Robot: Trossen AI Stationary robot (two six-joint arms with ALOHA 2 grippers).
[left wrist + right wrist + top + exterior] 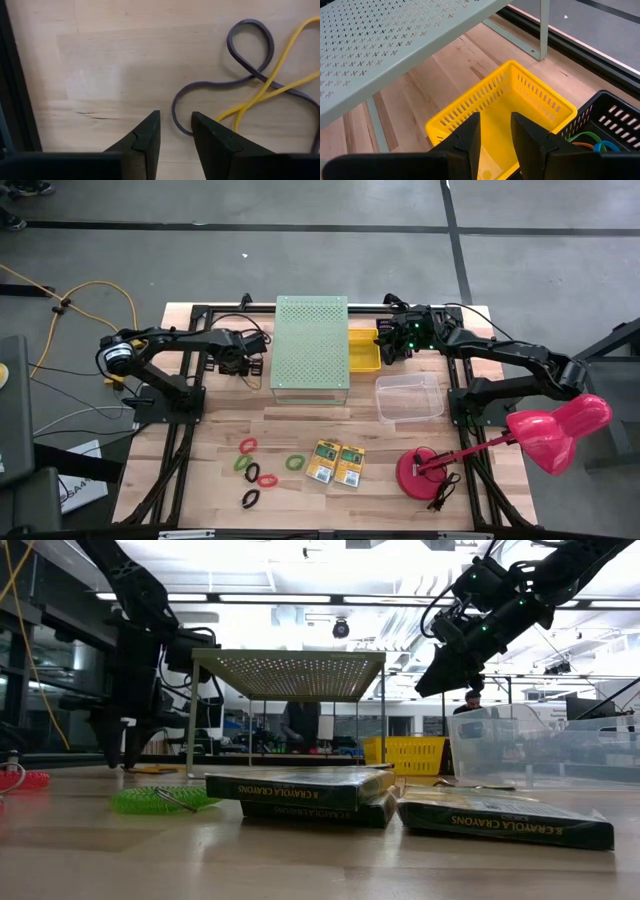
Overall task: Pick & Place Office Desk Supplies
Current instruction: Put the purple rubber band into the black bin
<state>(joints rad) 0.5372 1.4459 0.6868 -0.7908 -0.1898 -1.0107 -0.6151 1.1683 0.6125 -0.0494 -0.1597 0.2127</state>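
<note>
Near the table's front lie several elastic bands, red, green and black. Beside them are three yellow-and-green crayon boxes, one stacked on another. My left gripper points down at the far left, beside the pale-green perforated box. It is open over a grey band crossed by a yellow band on the wood. My right gripper hangs open above the yellow basket with nothing between its fingers. My left gripper comes from above with a finger on either side of a bend of the grey band, which lies slack on the table. Whether the fingertips touch the band I cannot tell.
A clear plastic tub stands right of the perforated box. The pink desk lamp reaches over the right front corner. A black basket holding coloured bands sits next to the yellow one. Black frame rails run along the table's edges.
</note>
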